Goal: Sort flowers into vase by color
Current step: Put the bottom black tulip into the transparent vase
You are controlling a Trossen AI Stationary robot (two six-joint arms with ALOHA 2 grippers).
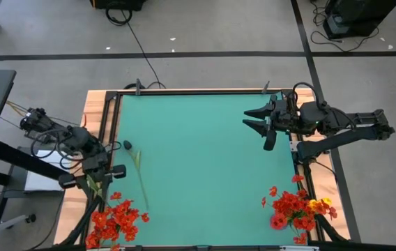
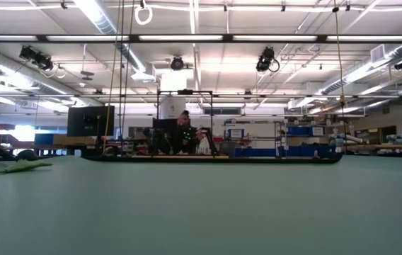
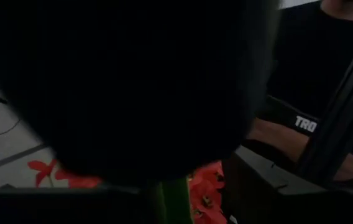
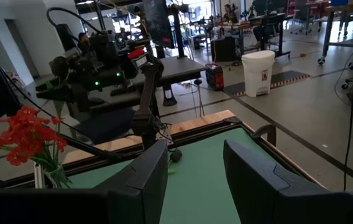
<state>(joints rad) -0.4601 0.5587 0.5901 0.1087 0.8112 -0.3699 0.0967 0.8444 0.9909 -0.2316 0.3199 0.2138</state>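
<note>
A flower with a dark head (image 1: pixel 127 145) lies flat on the green mat, its thin stem (image 1: pixel 141 180) running toward the near edge; its head also shows in the right wrist view (image 4: pixel 175 155). Red-orange blooms (image 1: pixel 114 217) stand in a vase (image 4: pixel 52 177) at the near left corner. Red blooms and a few yellow heads (image 1: pixel 297 209) stand at the near right corner. My left gripper (image 1: pixel 92 178) hovers by the left edge above the red bunch; a dark mass fills its wrist view, with a green stem (image 3: pixel 173 200) and red blooms (image 3: pixel 207 183) below. My right gripper (image 4: pixel 195 180) is open at the far right, holding nothing.
A black frame (image 1: pixel 184 90) and a wooden border (image 1: pixel 93 104) edge the green mat (image 1: pixel 198 160). The mat's middle is bare between the two bunches. Beyond the far edge lie cables on the floor (image 1: pixel 121 14), and a white bin (image 4: pixel 257 71) stands in the room.
</note>
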